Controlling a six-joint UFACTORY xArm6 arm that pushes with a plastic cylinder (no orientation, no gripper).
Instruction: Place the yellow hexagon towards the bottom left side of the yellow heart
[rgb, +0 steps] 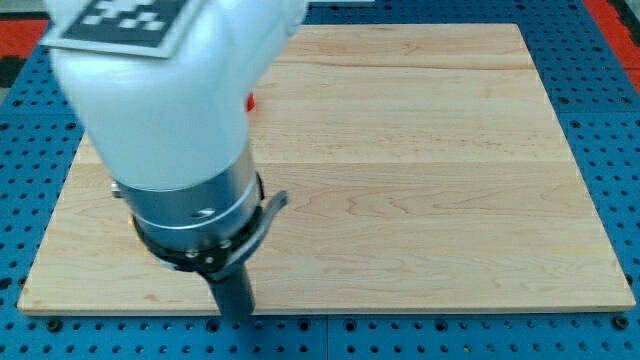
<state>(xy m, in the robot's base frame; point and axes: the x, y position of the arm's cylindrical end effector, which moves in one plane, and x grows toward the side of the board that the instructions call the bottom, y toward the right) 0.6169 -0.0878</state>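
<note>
Over on the view's left, the arm (165, 110) eats up most of the frame: fat white housing with a black-and-white checker marker on top, then a shiny metal collar with a black clamp ring under it. The dark rod comes out of the bottom, and my tip (235, 316) sits right at the board's bottom edge, left of centre, so there's hardly any room below it. No fingers on this thing at all, just the straight rod, so nothing to be apart or together, and it isn't holding or touching any block I can see.

Just right of the housing, up near the view's top, a tiny sliver of a red block (252, 101) peeks out; can't make out the shape.

Of the yellow hexagon and yellow heart, only a thin yellow sliver shows at the collar's left edge, the rest hidden behind the arm; which one it is, can't tell.

Moving right, the wooden board (430, 170) is pale smooth planks with faint grain lines, bare all the way to its right edge. Around it is a blue perforated table (610, 150).
</note>
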